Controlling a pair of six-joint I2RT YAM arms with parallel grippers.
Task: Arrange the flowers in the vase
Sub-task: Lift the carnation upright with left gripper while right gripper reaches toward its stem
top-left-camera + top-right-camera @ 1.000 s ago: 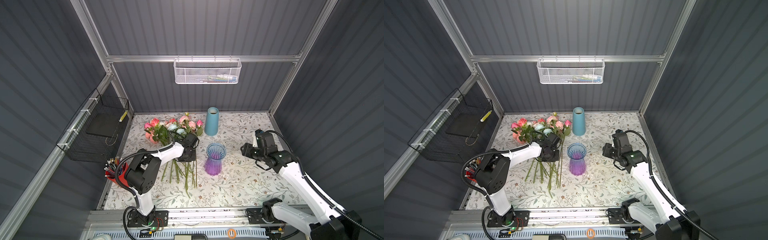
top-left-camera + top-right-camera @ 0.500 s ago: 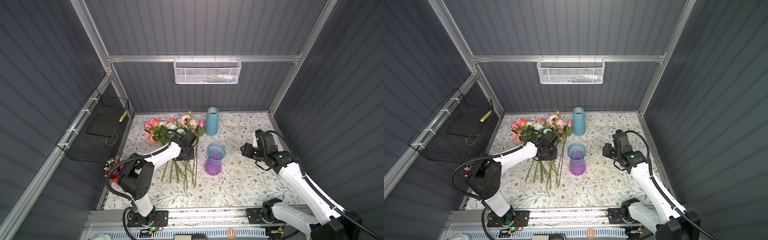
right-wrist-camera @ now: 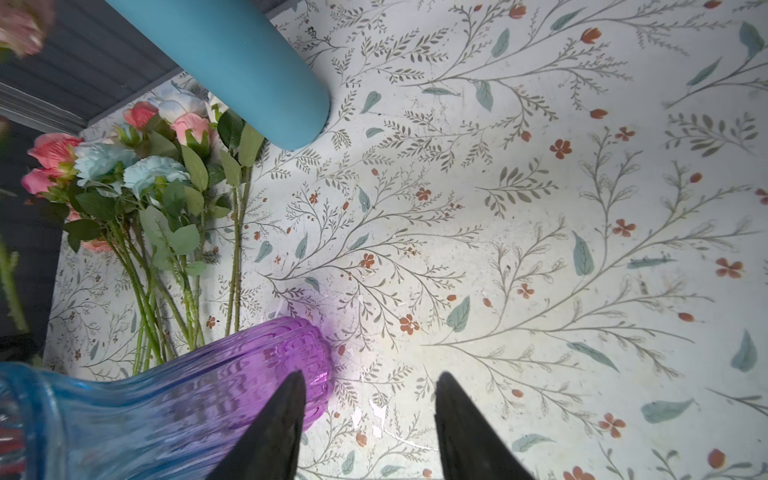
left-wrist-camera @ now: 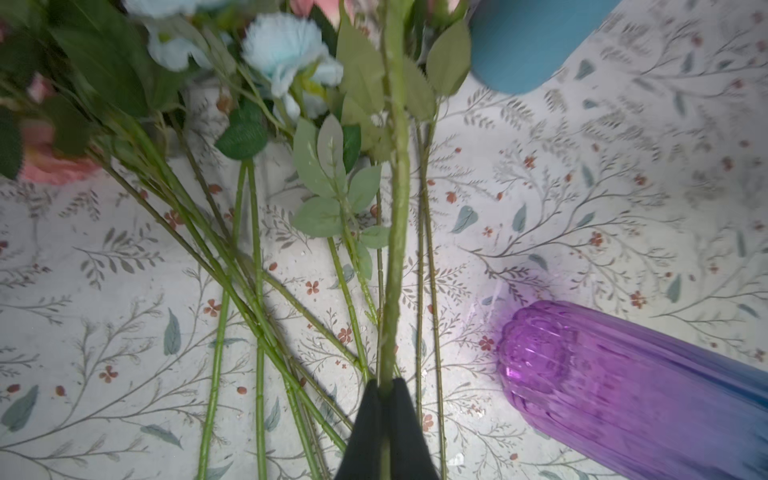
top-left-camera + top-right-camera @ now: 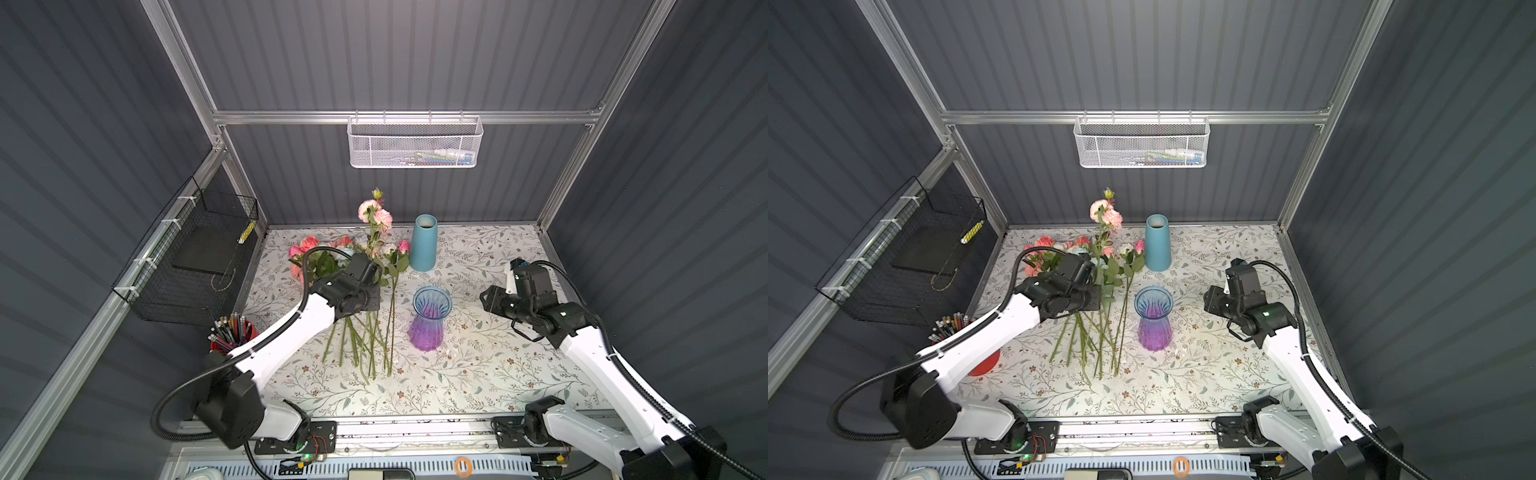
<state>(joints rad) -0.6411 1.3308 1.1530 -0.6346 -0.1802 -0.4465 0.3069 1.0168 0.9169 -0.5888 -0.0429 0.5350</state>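
Observation:
Several flowers (image 5: pixel 328 259) lie in a pile on the left of the floral table, blooms toward the back wall and stems (image 4: pixel 232 266) fanned forward. My left gripper (image 4: pixel 385 380) is shut on one green stem (image 4: pixel 397 199), held above the pile. That stem's pink blooms (image 5: pixel 376 214) stand high against the back wall in both top views. The purple and blue glass vase (image 5: pixel 430 316) stands upright and empty at mid-table, right of the stems. My right gripper (image 3: pixel 370 378) hangs open just right of the vase (image 3: pixel 166 407), with nothing between its fingers.
A tall teal vase (image 5: pixel 424 243) stands behind the glass one, near the flower heads. A red pencil cup (image 5: pixel 232 336) sits at the table's left front edge. A black wire basket (image 5: pixel 199 257) hangs on the left wall and a white mesh basket (image 5: pixel 415 143) on the back wall.
My left gripper has risen from the pile with one stem, and its pink blooms have climbed well above the other flowers. The right arm has stayed still.

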